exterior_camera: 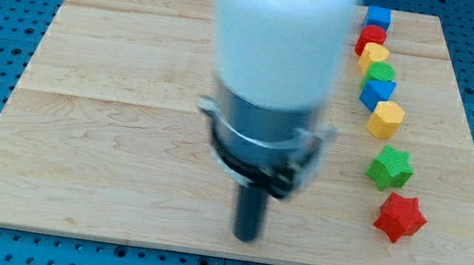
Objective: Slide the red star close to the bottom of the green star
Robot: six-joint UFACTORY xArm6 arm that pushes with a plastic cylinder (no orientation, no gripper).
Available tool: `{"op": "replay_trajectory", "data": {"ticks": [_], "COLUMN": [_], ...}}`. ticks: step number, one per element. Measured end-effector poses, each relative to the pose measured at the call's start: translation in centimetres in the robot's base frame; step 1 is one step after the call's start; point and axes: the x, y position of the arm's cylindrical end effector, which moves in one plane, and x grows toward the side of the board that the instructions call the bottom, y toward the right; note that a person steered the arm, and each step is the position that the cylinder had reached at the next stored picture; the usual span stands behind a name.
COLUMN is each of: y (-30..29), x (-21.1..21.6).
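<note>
The red star [400,218] lies near the board's lower right, just below and slightly right of the green star [390,167]; the two sit close, nearly touching. My tip [245,238] is moving over the board near the bottom edge, well to the left of both stars and apart from every block. The arm's white and grey body hides the middle of the board above the tip.
A column of blocks runs down the upper right: blue cube [379,19], red block [371,40], yellow block [374,56], green block [380,75], blue block [376,93], yellow hexagon [386,120]. The wooden board [107,133] lies on a blue pegboard.
</note>
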Motion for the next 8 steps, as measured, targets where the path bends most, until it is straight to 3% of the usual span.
{"op": "replay_trajectory", "data": {"ticks": [3,4,5,8], "y": [18.5,21.9,18.9,17.1], "x": [0.9,-0.1,-0.2,-3.7]}}
